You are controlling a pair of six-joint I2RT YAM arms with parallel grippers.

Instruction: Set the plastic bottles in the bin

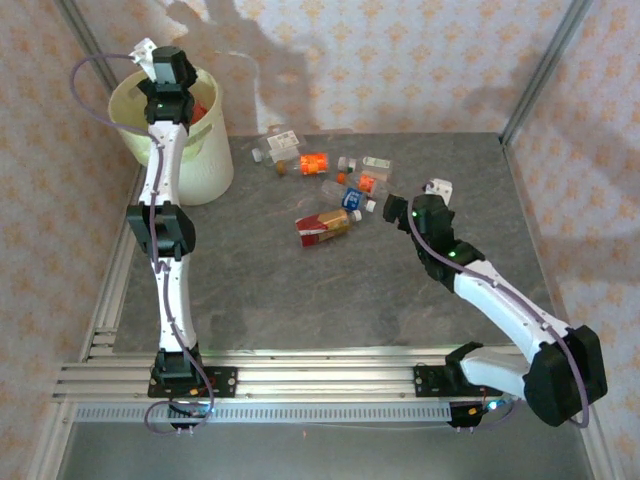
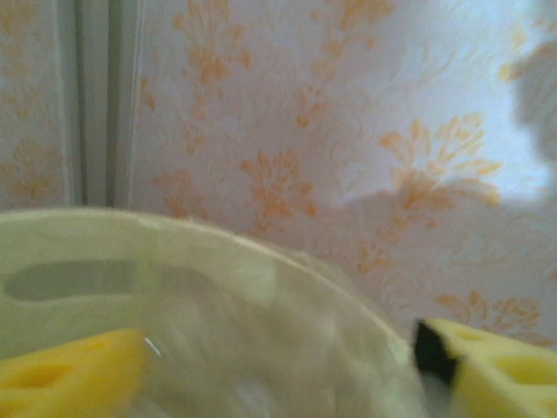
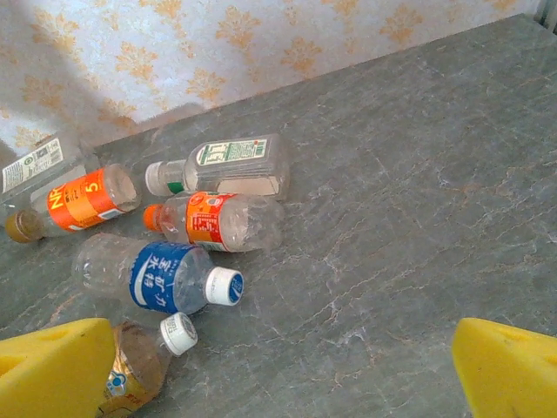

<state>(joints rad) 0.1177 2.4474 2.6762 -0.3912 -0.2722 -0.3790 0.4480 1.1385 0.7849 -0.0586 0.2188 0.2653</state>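
The cream-white bin (image 1: 205,165) stands at the table's far left, and something orange (image 1: 201,108) lies inside it. My left gripper (image 1: 165,70) hangs over its mouth. In the left wrist view that gripper (image 2: 278,379) is open above the bin's rim (image 2: 218,239), with a blurred pale shape between its yellow fingers (image 2: 70,374). Several plastic bottles lie mid-table, among them a red-labelled one (image 1: 325,227). My right gripper (image 1: 395,207) sits just right of them. It is open and empty (image 3: 283,374), with a blue-labelled bottle (image 3: 161,277) and an amber bottle (image 3: 144,366) beside its left finger (image 3: 52,366).
Further bottles lie beyond: an orange-labelled one (image 3: 218,222), a green-and-white one (image 3: 231,165) and an orange "5" one (image 3: 83,198). Patterned walls and metal frame posts (image 1: 545,65) close off the table's back and sides. Bare grey tabletop (image 3: 418,226) stretches to the right of the bottles.
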